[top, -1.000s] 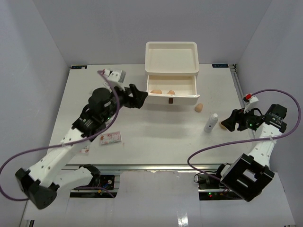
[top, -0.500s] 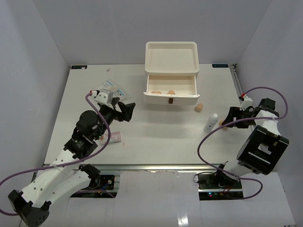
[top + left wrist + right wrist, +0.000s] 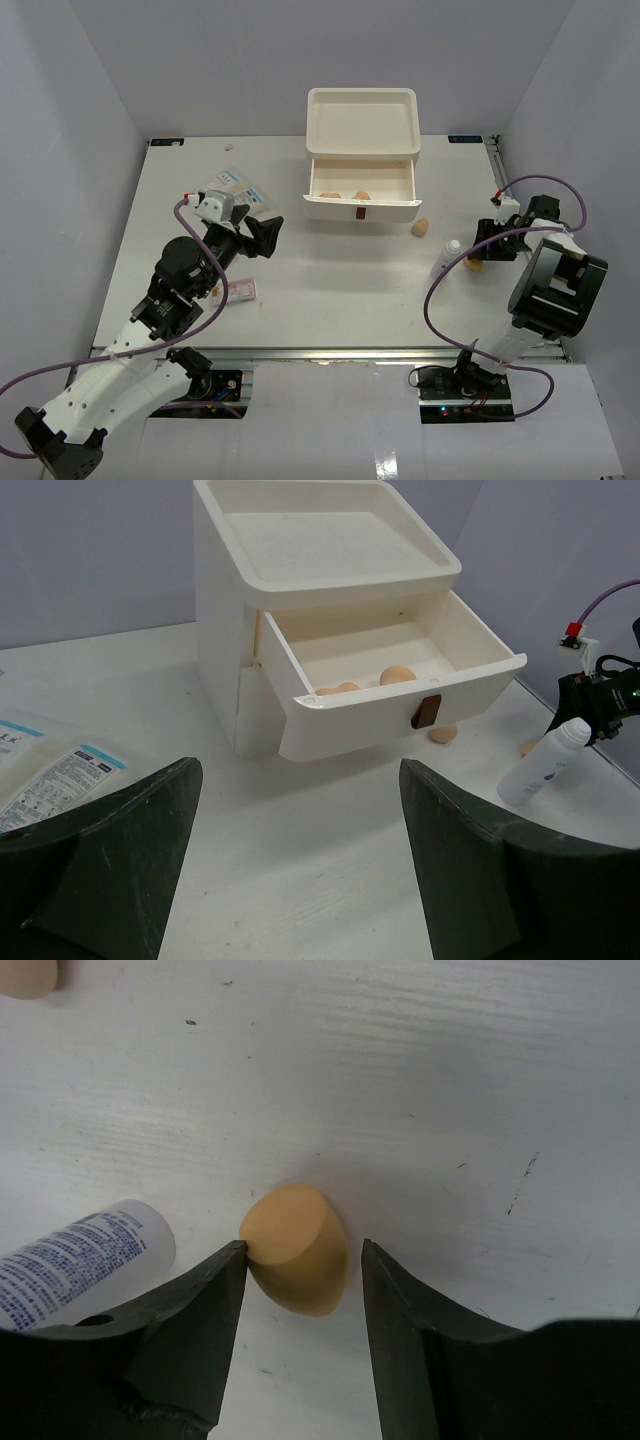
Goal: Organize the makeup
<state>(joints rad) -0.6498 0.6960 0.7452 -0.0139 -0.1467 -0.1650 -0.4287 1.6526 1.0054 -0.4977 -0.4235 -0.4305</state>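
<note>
A tan sponge (image 3: 300, 1260) lies on the table between my right gripper's (image 3: 302, 1247) open jaws. The left finger touches it; the right finger stands just apart. In the top view this gripper (image 3: 481, 251) is low at the right, by a white bottle with blue print (image 3: 447, 258). Another tan sponge (image 3: 421, 227) lies near the drawer box's front right. Two sponges (image 3: 397, 676) lie in the open drawer (image 3: 400, 695). My left gripper (image 3: 295, 780) is open and empty, left of the drawer (image 3: 262, 233). Clear packets (image 3: 232, 185) and a pink-labelled item (image 3: 237, 291) lie at the left.
The white drawer box (image 3: 361, 125) stands at the back centre with its top tray empty and one drawer pulled out toward me. The table's right edge (image 3: 503, 190) is close behind the right gripper. The bottle (image 3: 80, 1260) stands just left of the right fingers.
My left arm drew back from the drawer front to the left and toward me. My right gripper moved to the sponge beside the bottle and now straddles it.
</note>
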